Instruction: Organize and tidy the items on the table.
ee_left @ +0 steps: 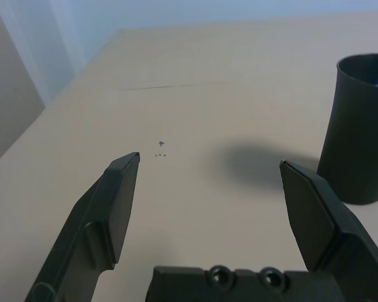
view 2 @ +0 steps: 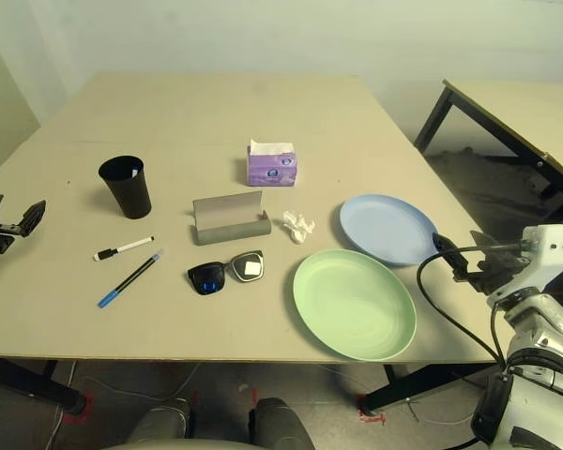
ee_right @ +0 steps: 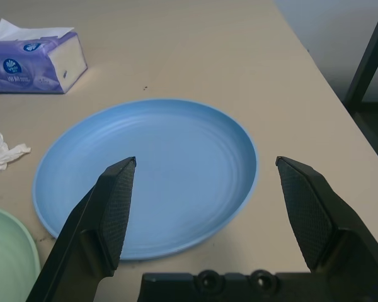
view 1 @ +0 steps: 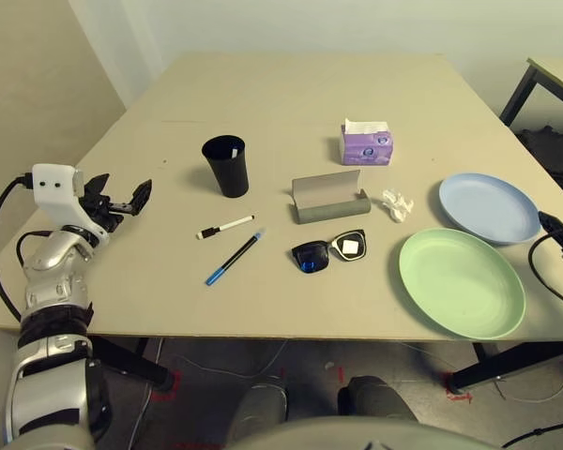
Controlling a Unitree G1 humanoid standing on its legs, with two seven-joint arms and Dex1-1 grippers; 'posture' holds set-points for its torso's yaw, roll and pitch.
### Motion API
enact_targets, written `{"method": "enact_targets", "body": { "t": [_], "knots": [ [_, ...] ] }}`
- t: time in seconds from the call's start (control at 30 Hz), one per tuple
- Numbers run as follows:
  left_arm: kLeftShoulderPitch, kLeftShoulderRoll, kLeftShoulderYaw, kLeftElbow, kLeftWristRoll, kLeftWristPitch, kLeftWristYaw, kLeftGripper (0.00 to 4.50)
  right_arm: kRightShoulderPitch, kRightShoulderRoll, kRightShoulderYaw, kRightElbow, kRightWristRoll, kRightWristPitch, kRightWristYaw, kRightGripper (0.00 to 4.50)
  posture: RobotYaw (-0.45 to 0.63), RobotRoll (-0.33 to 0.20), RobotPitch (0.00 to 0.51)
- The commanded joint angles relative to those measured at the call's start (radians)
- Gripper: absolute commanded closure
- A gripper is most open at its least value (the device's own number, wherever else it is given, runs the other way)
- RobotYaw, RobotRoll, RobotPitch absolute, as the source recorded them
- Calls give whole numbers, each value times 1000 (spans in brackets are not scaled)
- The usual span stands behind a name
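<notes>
blue plate (ee_right: 151, 182): right part of counter (view 1: 291, 84), just beyond green plate (view 1: 462, 283); looks light, stiff, maybe slick; take by rim
green plate: by near edge, same handling, pinch rim, keep level
right jaws (ee_right: 206, 162): apart, empty, at blue plate's outer side
left jaws (ee_left: 210, 158): apart, empty, left of cup
black cup (view 1: 227, 167): upright, back left; likely light, tips easily, grip mid-wall
sunglasses (view 1: 329, 250): front middle, fragile, lift by frame
glasses case (view 1: 330, 196): lid open, stiff, hold body
tissue pack (view 1: 366, 143): soft, squeeze lightly
crumpled tissue (view 1: 397, 204): very soft, beside case
marker (view 1: 225, 227), pen (view 1: 235, 257): front left, may roll
room: wide bare stretch at back; plates tight to right edge
</notes>
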Motion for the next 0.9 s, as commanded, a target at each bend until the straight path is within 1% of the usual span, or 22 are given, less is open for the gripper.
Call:
{"method": "enact_targets", "body": {
  "t": [0.03,0.17,0.3,0.43,0.47,0.53,0.57,0.6,0.63,0.67,0.73,0.83,0.9],
  "knots": [
    [-28,2,-13,39,23,-8,-1,0,15,1,-9,-7,10,-8,4,37,-57,0,25],
    [-41,-14,-18,45,29,-15,1,0,17,-14,-11,-7,11,-3,7,37,-52,0,30],
    [-24,-22,-10,50,27,-28,-10,0,11,-27,-9,-6,9,1,14,37,-56,0,29],
    [-5,-30,-5,30,17,-27,-12,0,11,-54,-14,2,11,8,22,37,-71,0,16],
    [-10,-34,-6,42,19,-37,-12,0,11,-55,-12,5,8,2,20,37,-83,0,36],
    [-10,-38,7,58,6,-44,-19,0,20,-53,-22,1,17,-1,16,37,-68,0,8],
    [-15,-33,8,58,4,-40,-23,0,20,-55,-22,-6,22,8,26,37,-66,0,10],
    [-26,-27,16,60,-4,-38,-27,0,17,-57,-16,-13,18,8,36,37,-73,0,30],
    [-32,-27,23,65,-11,-43,-29,0,16,-57,-13,-12,14,6,43,37,-83,0,31],
    [-35,-25,27,70,-13,-47,-27,0,14,-59,-14,-9,13,2,38,37,-82,0,11],
    [-33,-22,30,80,-16,-52,-32,0,14,-59,-19,-12,16,0,33,37,-83,0,13],
    [-27,-22,23,69,-29,-49,-98,0,16,-66,-19,-12,14,4,41,37,-83,0,21],
    [-9,-17,6,28,-63,-24,-232,0,20,-66,-15,-15,10,7,49,37,-83,0,23]
  ]
}}
